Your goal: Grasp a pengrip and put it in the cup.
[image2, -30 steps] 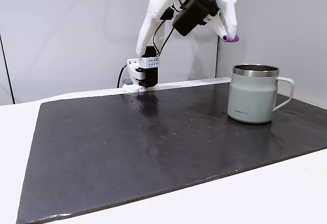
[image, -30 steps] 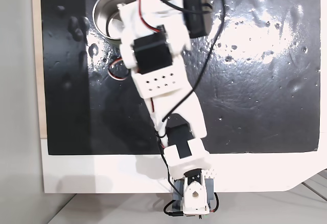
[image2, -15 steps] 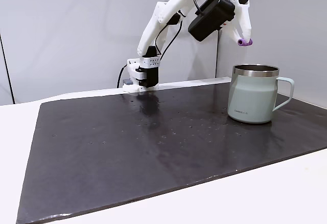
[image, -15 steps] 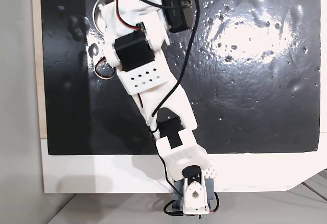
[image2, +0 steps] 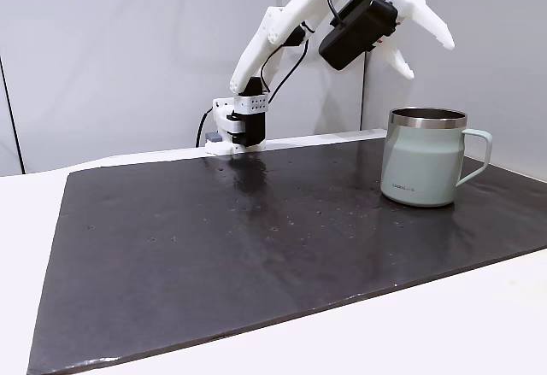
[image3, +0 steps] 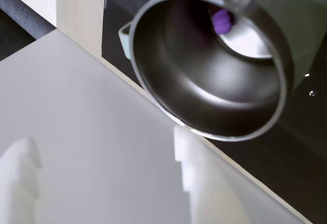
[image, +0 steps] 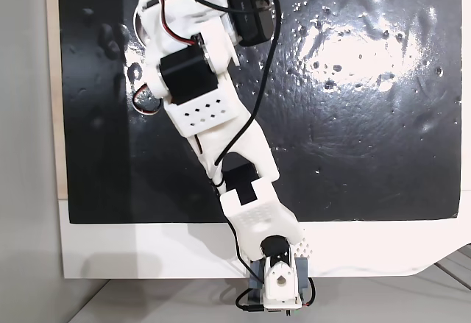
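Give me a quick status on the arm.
Gripper open above the cup. Purple pengrip inside the cup. Nothing in the way.

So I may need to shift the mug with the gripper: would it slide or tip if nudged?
The mug looks squat and wide-based, so it would probably slide rather than tip. Its steel inside suggests some weight. The side handle could make it turn if the open gripper pushes off-centre.
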